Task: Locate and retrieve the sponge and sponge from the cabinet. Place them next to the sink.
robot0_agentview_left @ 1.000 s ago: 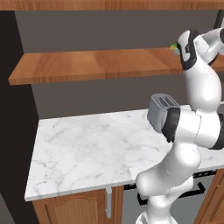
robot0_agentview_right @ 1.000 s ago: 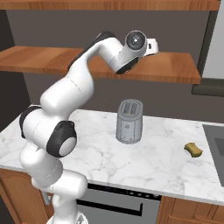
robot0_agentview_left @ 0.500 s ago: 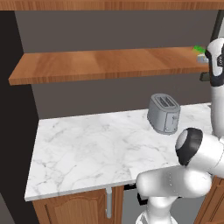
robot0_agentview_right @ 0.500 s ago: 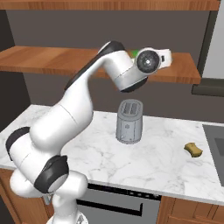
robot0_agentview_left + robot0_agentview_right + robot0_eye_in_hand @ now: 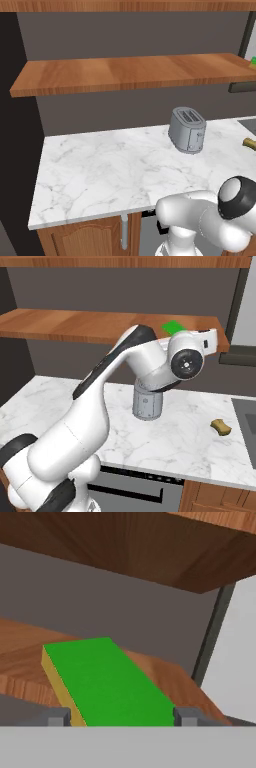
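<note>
The bright green sponge [image 5: 105, 682] is held in my gripper at the reddish-brown wooden shelf [image 5: 20, 662], close in front of the hand camera. My gripper [image 5: 121, 716] is closed, and its fingertips [image 5: 57, 716] stand to either side of the sponge's near end, holding it. From the right base view the green sponge [image 5: 172, 327] is held near the right end of the shelf [image 5: 75, 326], with my hand [image 5: 207, 341] level with it just to its right. The olive-yellow sponge [image 5: 220, 427] lies on the marble counter [image 5: 190, 431] near the sink [image 5: 247, 418]. It also appears as a sponge [image 5: 248, 144] at the right edge of the left base view.
A grey toaster [image 5: 187, 130] stands on the counter [image 5: 100, 170] below the shelf [image 5: 125, 72], partly hidden by my arm in the right base view. A second wooden board [image 5: 150, 547] hangs close above the hand. A dark upright post [image 5: 235, 301] borders the shelf's right end.
The arm has swung right along the shelf and the hand has carried the green sponge with it. Its upper links have left the left base view. The olive sponge and toaster have not moved.
</note>
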